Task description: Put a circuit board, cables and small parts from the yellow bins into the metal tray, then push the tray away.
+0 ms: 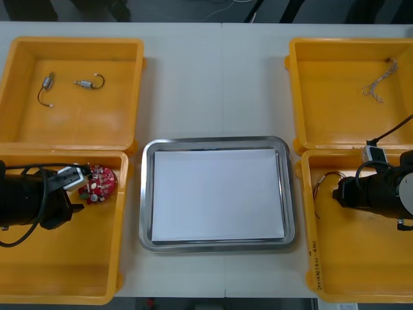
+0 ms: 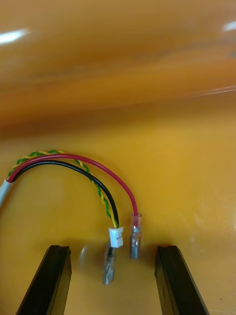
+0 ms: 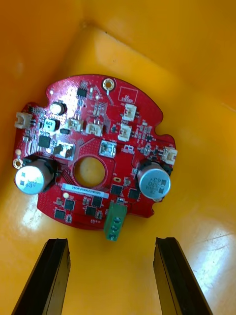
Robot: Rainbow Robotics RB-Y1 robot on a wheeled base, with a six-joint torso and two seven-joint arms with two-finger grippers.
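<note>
Red round circuit board (image 3: 93, 157): component side showing, in the near left yellow bin (image 1: 58, 284), close to its far corner on the tray side. Left gripper (image 3: 112, 278): fingers open, nothing between them, with the board just ahead of the tips and untouched.

Cable (image 2: 116, 236): red, black and a yellow-green twisted pair, in the near right yellow bin (image 1: 361, 278). Its plug ends lie between the open fingers of the right gripper (image 2: 113, 280), which grips nothing yet.

Step in hand, as judged: both pick-ups are about to be made.
- Board: advance until the tips straddle the rim beside the green terminal block (image 3: 114, 224), clear of the tall capacitors (image 3: 155, 182), then close on bare edge.
- Cable: lower to the bin floor and close just behind the plugs, so that every strand is caught.

Destination: metal tray (image 1: 213, 140), white inside, on the desk (image 1: 213, 77) between the bins, not yet loaded.

Other stock: two small metal parts (image 1: 87, 82) in the far left yellow bin (image 1: 77, 123), and a thin twisted cable (image 1: 377, 84) in the far right yellow bin (image 1: 335, 123).

Obstructions: bin walls stand between each gripper and the tray, so each load probably needs lifting over them. The corner leaves little room around the board.
</note>
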